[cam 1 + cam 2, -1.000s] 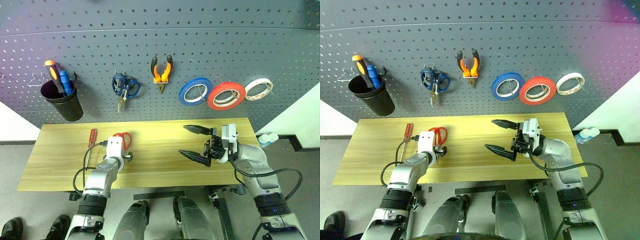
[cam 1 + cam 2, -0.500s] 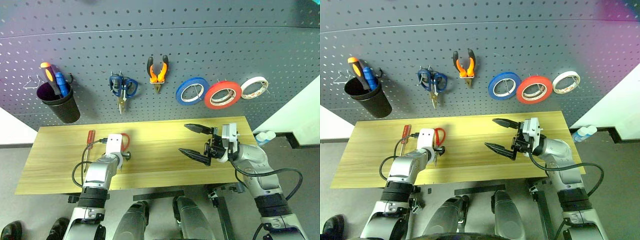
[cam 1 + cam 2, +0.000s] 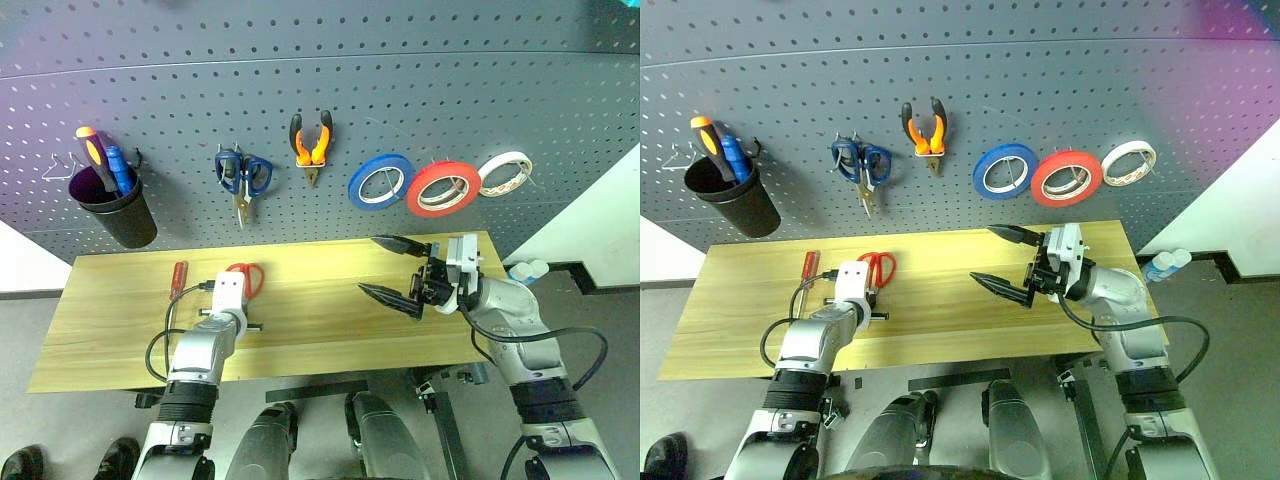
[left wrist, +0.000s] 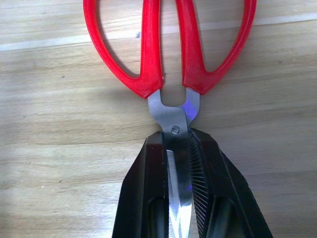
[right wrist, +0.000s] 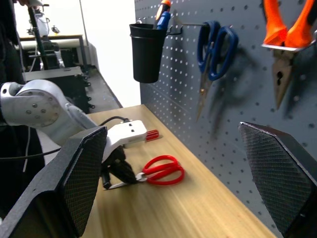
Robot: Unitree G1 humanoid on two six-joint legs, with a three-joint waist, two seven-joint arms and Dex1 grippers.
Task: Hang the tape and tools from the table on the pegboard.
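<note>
Red-handled scissors point(image 4: 151, 54) lie on the light wood table point(image 3: 320, 325), handles toward the pegboard point(image 3: 450, 90). My left gripper point(image 4: 177, 139) is shut on their steel blades just below the pivot. A slim red-handled screwdriver point(image 3: 178, 277) lies on the table left of the scissors. The red tape point(image 3: 441, 188) and the orange-and-black pliers point(image 3: 311, 143) hang on the pegboard. My right gripper point(image 3: 369, 265) hovers over the table's right half, pointing left, open with nothing between its fingers.
A black cup point(image 3: 113, 208) holding two screwdrivers hangs at the pegboard's left. Blue-handled scissors point(image 3: 241, 176), a blue roll point(image 3: 380, 181) and a whitish roll point(image 3: 504, 173) hang there too. A small bottle point(image 3: 524, 270) stands past the table's right end.
My left gripper has closed onto the scissors' blades. The view has shifted a little. The right arm stays where it was, still open.
</note>
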